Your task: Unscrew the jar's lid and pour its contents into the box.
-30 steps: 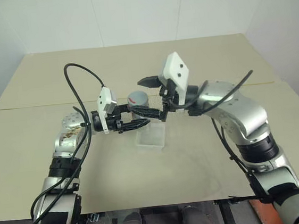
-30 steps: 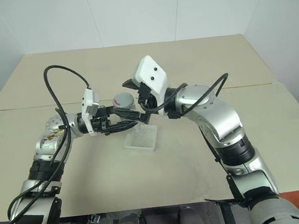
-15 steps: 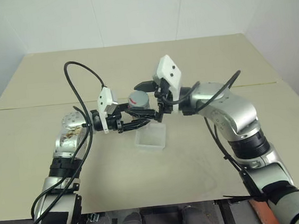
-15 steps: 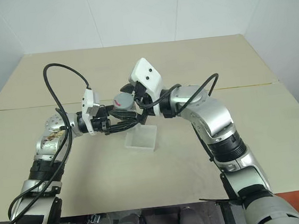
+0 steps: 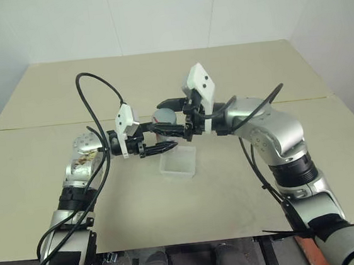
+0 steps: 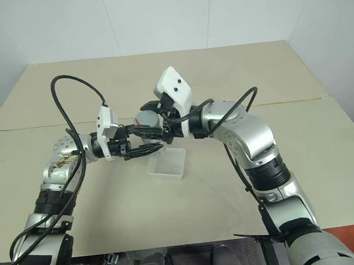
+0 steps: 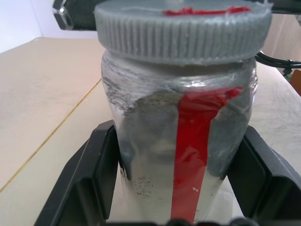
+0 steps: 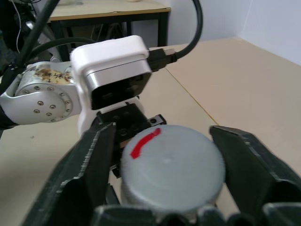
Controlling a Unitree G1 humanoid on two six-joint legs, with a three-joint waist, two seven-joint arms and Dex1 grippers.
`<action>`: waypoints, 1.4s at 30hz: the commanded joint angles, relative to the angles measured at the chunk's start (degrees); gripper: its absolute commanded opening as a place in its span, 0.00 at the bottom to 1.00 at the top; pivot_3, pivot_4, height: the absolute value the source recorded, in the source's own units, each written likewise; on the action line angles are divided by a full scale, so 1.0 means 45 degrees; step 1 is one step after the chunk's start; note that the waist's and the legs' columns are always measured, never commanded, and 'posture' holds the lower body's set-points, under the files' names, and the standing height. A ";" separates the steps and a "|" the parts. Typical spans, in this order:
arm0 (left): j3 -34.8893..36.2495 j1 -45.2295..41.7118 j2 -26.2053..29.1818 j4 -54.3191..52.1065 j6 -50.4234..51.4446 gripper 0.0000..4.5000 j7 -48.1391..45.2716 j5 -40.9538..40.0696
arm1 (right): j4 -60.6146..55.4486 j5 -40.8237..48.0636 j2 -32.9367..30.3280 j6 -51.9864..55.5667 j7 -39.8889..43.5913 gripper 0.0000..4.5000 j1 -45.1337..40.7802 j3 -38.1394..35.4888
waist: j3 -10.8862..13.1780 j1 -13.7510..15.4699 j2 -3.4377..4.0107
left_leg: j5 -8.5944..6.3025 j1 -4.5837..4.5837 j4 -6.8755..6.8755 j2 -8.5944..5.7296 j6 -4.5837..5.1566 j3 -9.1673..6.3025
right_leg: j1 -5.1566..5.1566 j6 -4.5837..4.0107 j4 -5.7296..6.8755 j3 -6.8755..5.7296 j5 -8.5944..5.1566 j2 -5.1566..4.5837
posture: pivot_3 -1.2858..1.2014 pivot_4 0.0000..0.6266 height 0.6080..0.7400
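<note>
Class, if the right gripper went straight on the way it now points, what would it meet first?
The lid, already between the fingers of the right gripper; beyond it, probably the white camera housing on the left wrist.

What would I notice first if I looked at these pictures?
Probably the silvery jar with its bright red stripe, held up in the air above the middle of the beige table. The left gripper squeezes its body while the right gripper sits around the grey lid. Just below them a little clear box waits on the table.
</note>
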 commanded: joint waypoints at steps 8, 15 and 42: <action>0.0334 0.0360 0.0150 -0.0982 0.0077 0.64 0.0105 -0.0249 | -0.0096 0.0165 -0.0036 -0.0245 0.0464 0.62 -0.0365 -0.0281 | 0.0000 -0.0003 0.0000 | 0.0000 0.0000 0.0000 0.0000 0.0000 0.0000 | 0.0000 0.0000 0.0002 0.0000 0.0000 -0.0001 | 0.52 0.24 1.00; 0.0587 0.0490 0.0382 -0.2081 0.0905 0.64 -0.0686 -0.1202 | 0.0703 0.0826 -0.0524 -0.2089 0.4012 0.62 -0.0205 -0.0374 | 0.0000 -0.0011 0.0000 | 0.0000 -0.0001 0.0000 -0.0002 0.0001 0.0000 | 0.0002 0.0000 -0.0003 -0.0001 0.0000 -0.0001 | 0.52 0.24 1.00; 0.0700 0.1900 0.0790 -0.4894 0.2428 0.64 -0.0366 -0.2186 | 0.4513 0.0241 0.0368 -0.5909 0.9101 0.97 -0.1377 -0.0250 | 0.0002 -0.0135 0.0004 | 0.0003 0.0010 0.0001 0.0039 -0.0005 0.0000 | 0.0001 0.0000 0.0013 -0.0002 0.0000 -0.0003 | 0.52 0.24 1.00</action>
